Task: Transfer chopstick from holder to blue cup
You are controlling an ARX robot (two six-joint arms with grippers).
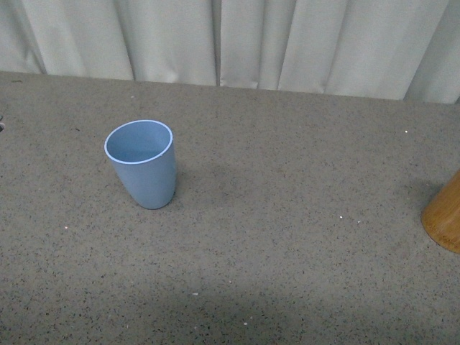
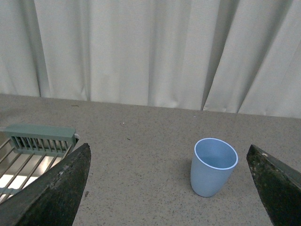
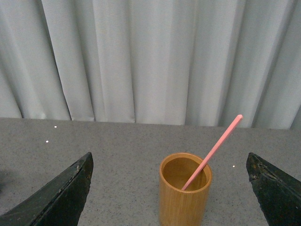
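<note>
The light blue cup (image 1: 142, 162) stands upright and empty on the grey speckled table, left of centre in the front view. It also shows in the left wrist view (image 2: 213, 166), ahead of my open left gripper (image 2: 171, 188) and between its wide-apart jaws. The orange-brown wooden holder (image 1: 445, 215) is cut by the front view's right edge. In the right wrist view the holder (image 3: 184, 194) stands upright with one salmon-pink chopstick (image 3: 214, 151) leaning in it. My open right gripper (image 3: 171, 188) is short of the holder, empty. Neither arm shows in the front view.
White curtains (image 1: 230, 39) hang behind the table's far edge. A grey-green dish rack (image 2: 33, 150) with metal bars lies on the table beside the left gripper, away from the cup.
</note>
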